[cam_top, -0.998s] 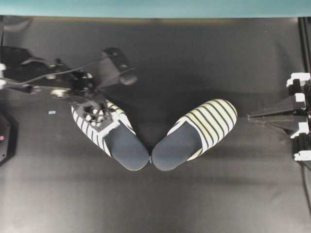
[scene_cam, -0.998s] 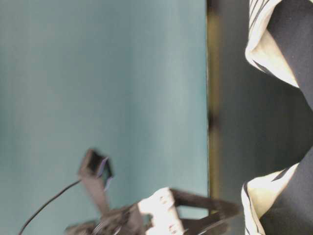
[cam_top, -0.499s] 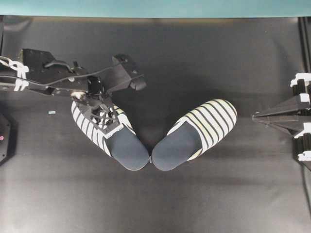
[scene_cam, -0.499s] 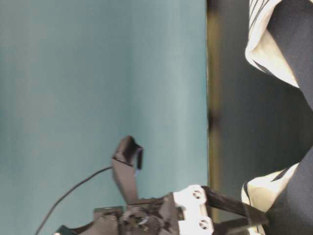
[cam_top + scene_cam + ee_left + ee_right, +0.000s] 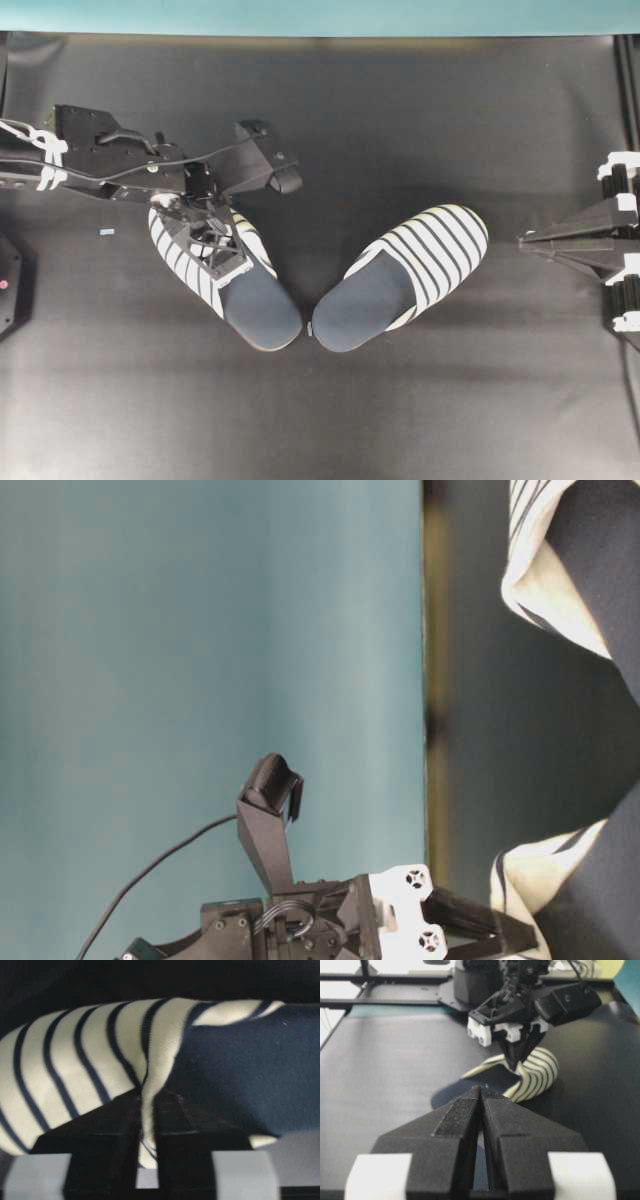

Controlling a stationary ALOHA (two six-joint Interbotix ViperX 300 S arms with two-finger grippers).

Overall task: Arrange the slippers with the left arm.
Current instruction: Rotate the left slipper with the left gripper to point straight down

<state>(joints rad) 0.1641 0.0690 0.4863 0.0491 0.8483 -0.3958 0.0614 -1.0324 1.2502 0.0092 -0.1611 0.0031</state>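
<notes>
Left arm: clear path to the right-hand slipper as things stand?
Probably not right now. The left pincer is shut on the left-hand slipper, pinching the striped cover's edge. The right-hand slipper lies uncovered beside it, heels nearly touching, with bare mat around; after letting go, the way looks free.

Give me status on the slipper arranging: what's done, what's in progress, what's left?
Done: the left gripper has reached the left slipper and shut on the edge of its striped toe cover, fabric pinched between the fingers.
In hand: that grip only; the slipper sits on the black table.
Left: the pair forms a V, heels nearly together, toes apart. The right slipper lies untouched; the right gripper is parked shut at the edge.
</notes>
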